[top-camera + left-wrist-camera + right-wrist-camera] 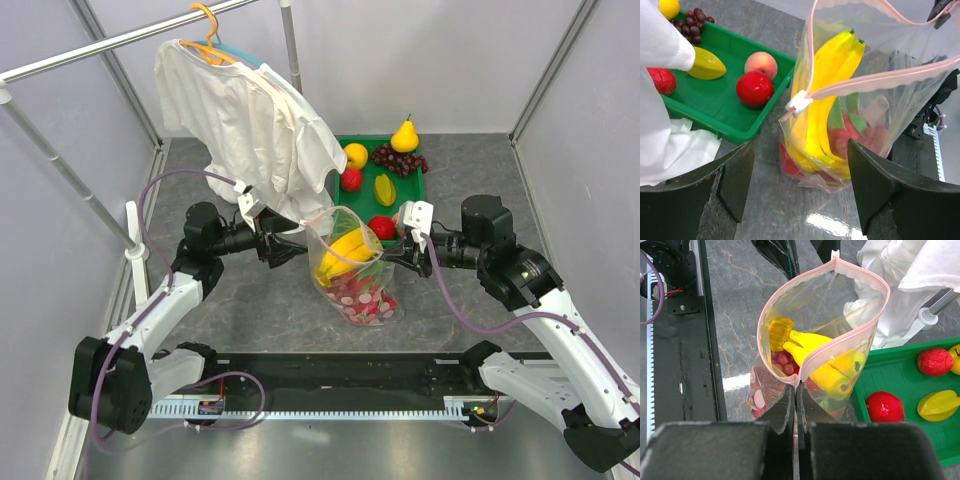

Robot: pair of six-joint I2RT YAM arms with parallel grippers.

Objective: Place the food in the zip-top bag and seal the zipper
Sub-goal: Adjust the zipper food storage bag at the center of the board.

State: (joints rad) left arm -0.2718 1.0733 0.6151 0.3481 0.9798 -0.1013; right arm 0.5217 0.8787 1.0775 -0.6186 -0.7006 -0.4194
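Observation:
The zip-top bag (357,275) stands upright mid-table, its mouth open. Inside are the yellow banana bunch (343,252) and a bunch of pink-red grapes; a small red piece I cannot tell apart. My right gripper (400,257) is shut on the bag's right mouth corner, seen in the right wrist view (796,390). The pink zipper strip (765,320) loops wide open. My left gripper (298,250) is open just left of the bag, touching nothing; in the left wrist view (800,200) the bag (875,120) and bananas (827,100) lie ahead, with a white slider (799,102) on the zipper (890,77).
A green tray (410,190) behind the bag holds a yellow pear (404,136), dark grapes (398,158), and round red, orange and yellow fruits. A white T-shirt (250,120) hangs on a rack at back left, its hem near my left gripper. Grey walls enclose the table.

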